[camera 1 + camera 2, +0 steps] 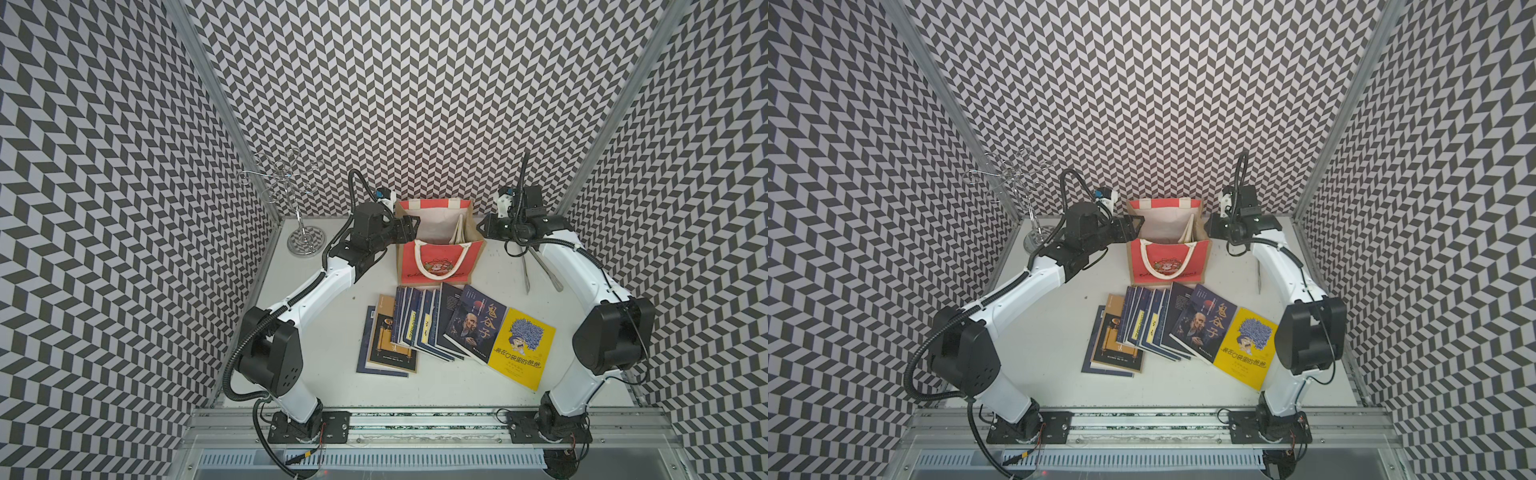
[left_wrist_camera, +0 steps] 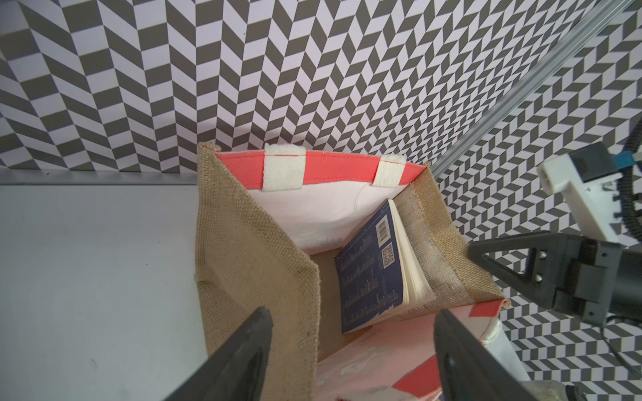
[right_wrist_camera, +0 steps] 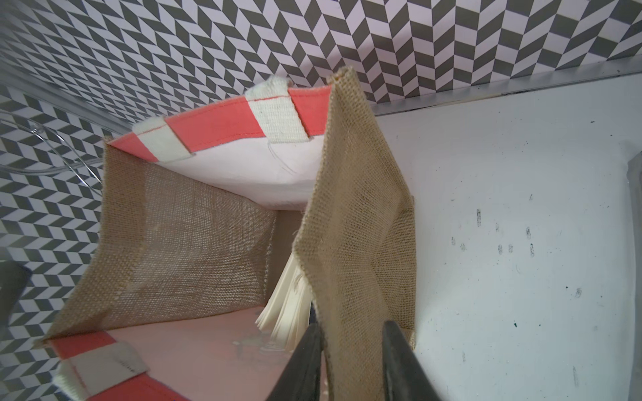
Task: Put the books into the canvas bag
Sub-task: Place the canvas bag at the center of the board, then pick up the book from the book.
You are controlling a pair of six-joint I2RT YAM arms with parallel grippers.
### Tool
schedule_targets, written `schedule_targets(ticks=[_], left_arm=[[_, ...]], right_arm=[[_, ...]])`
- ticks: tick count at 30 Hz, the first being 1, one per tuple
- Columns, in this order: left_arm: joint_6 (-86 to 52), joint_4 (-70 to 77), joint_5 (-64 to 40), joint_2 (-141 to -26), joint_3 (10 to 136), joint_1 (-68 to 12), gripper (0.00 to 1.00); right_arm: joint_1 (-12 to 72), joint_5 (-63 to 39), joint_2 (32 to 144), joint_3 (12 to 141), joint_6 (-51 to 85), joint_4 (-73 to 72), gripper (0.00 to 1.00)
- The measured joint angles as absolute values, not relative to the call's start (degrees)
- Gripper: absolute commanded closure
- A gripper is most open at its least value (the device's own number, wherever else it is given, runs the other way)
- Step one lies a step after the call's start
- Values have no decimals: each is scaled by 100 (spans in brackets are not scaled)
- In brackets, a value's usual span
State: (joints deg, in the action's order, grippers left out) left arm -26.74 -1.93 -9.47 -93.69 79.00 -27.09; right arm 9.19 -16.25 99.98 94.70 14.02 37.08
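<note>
At the far left a wire rack (image 1: pixel 286 195) stood on the table (image 1: pixel 457 386). My left gripper (image 2: pixel 352 310) hung at the left jute side of the canvas bag (image 1: pixel 440 266), jaws spread wide with that wall between them. The bag stood upright and open, and one navy book (image 2: pixel 371 277) leaned inside against its right wall. My right gripper (image 3: pixel 351 323) sat astride the right jute wall, jaws parted a little. The other books (image 1: pixel 436 332) lay fanned on the table just in front of the bag, the yellow book (image 1: pixel 521 347) rightmost. A metal utensil (image 1: pixel 555 281) lay further right.
</note>
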Motion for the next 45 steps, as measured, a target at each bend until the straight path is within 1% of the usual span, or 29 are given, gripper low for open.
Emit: schedule_targets(ticks=[5,7,8,9,11,15,18,21,24,27,29,33,36,39,45], left_arm=[[-2665,-169,-974,-9185,7625,-2683,12],[-2648,-158,-974,-8986,7376,-2670,6],[-2637,-137,-972,-8860,7212,-2665,2],[-2622,-123,-972,-8700,7011,-2657,1],[-2578,-115,-969,-8374,6632,-2657,1],[-2497,-60,-1083,-7651,5828,-2659,1],[-2440,12,-1280,-7185,5277,-2718,1],[-2383,80,-1433,-6895,4858,-3013,1],[-2364,196,-1599,-6805,4552,-3531,1],[-2388,375,-1739,-6829,4313,-4029,1],[-2410,473,-1800,-6912,4248,-4348,1],[-2453,808,-1876,-7275,4281,-4910,1],[-2506,1020,-1940,-7682,4357,-5225,1],[-2576,1155,-2040,-8141,4510,-5400,1],[-2773,1328,-2119,-8897,4880,-5424,1]], right_arm=[[919,-1640,9998,9470,1389,3686,53],[919,-1656,9998,9470,1376,3680,50],[919,-1671,9998,9467,1363,3667,48],[919,-1693,9998,9461,1341,3636,47],[921,-1758,9985,9424,1321,3527,44],[941,-1831,9765,9089,1297,3251,31],[958,-1789,9389,8648,1302,3059,24],[963,-1643,8816,8066,1389,2816,14],[963,-1376,7972,7229,1544,2534,7],[965,-1149,6993,6184,1730,2255,3],[965,-1039,6361,5398,1903,2143,3],[965,-1009,5653,4029,2270,2051,1],[954,-1155,5505,3142,2519,1946,1],[945,-1291,5601,2626,2720,1940,1],[934,-1378,5986,2532,2947,1831,1]])
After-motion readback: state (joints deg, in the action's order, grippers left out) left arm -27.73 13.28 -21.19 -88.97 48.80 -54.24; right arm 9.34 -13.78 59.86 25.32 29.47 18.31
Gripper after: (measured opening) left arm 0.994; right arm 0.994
